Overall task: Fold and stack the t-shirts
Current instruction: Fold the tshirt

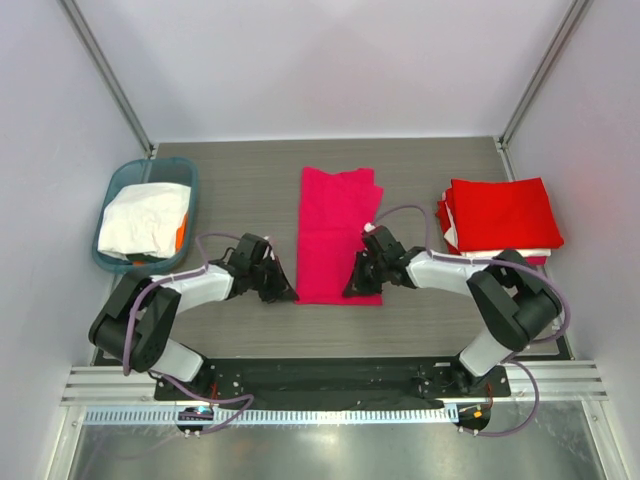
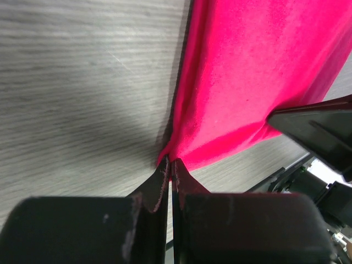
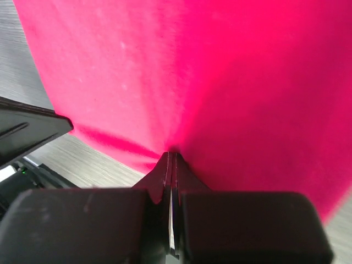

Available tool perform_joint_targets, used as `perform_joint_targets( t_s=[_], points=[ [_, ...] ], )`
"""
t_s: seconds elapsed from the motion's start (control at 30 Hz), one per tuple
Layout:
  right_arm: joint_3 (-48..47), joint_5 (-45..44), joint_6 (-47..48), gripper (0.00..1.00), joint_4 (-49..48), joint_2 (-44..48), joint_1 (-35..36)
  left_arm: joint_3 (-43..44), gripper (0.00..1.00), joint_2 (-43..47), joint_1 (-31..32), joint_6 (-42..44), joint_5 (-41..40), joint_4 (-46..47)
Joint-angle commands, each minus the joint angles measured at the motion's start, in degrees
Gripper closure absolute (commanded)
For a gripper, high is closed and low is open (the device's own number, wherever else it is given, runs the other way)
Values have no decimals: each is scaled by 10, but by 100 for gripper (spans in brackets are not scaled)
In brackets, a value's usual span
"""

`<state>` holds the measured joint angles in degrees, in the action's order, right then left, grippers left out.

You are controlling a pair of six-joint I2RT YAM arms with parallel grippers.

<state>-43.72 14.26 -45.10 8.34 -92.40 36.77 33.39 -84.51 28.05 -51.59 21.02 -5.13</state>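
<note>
A magenta-pink t-shirt [image 1: 336, 232] lies folded into a long strip at the table's middle. My left gripper [image 1: 287, 293] is shut on its near left corner [image 2: 171, 149]. My right gripper [image 1: 352, 288] is shut on its near right edge [image 3: 181, 144]. Both grippers sit low at the table. The shirt fills the upper right of the left wrist view [image 2: 258, 71] and most of the right wrist view [image 3: 192, 71]. A stack of folded red t-shirts [image 1: 500, 214] with white cloth under it sits at the right. A white t-shirt [image 1: 145, 218] lies crumpled in the teal basket [image 1: 190, 180].
The teal basket stands at the far left with an orange item [image 1: 182, 231] beside the white cloth. The frame posts rise at the back corners. The right gripper's finger [image 2: 319, 129] shows in the left wrist view.
</note>
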Motion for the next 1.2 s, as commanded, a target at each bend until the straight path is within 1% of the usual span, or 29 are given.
perform_joint_targets(
  t_s=[0.0, 0.1, 0.2, 0.23, 0.27, 0.3, 0.43, 0.5, 0.53, 0.57, 0.67, 0.9, 1.17],
  points=[
    [45, -43, 16, 99, 23, 59, -20, -16, 100, 17, 2, 16, -13, -13],
    [83, -64, 27, 99, 48, 110, -46, -19, 100, 21, 2, 16, -17, -14],
    [111, -65, 44, 99, 67, 170, -75, -26, 100, 27, 2, 16, -17, -13],
    [113, -65, 44, 98, 67, 170, -80, -28, 100, 28, 2, 16, -16, -13],
    [115, -67, 52, 94, 77, 186, -83, -30, 100, 30, 2, 17, -15, -12],
    [113, -74, 55, 93, 84, 192, -86, -30, 100, 33, 2, 16, -16, -12],
    [102, -81, 67, 92, 113, 197, -87, -38, 100, 52, 2, 12, -13, -13],
    [103, -71, 69, 87, 118, 204, -87, -43, 100, 58, 2, 8, -12, -15],
    [106, -64, 67, 83, 120, 211, -87, -45, 100, 61, 2, 8, -12, -14],
    [107, -64, 66, 71, 120, 216, -87, -47, 100, 66, 3, 6, -12, -14],
    [113, -50, 67, 59, 121, 238, -87, -56, 100, 80, 7, -3, -16, -14],
    [128, -6, 50, 58, 102, 244, -69, -71, 100, 97, 20, -18, -26, -14],
    [159, -1, 31, 59, 73, 227, -56, -75, 99, 118, 22, -18, -36, -25]
  ],
)
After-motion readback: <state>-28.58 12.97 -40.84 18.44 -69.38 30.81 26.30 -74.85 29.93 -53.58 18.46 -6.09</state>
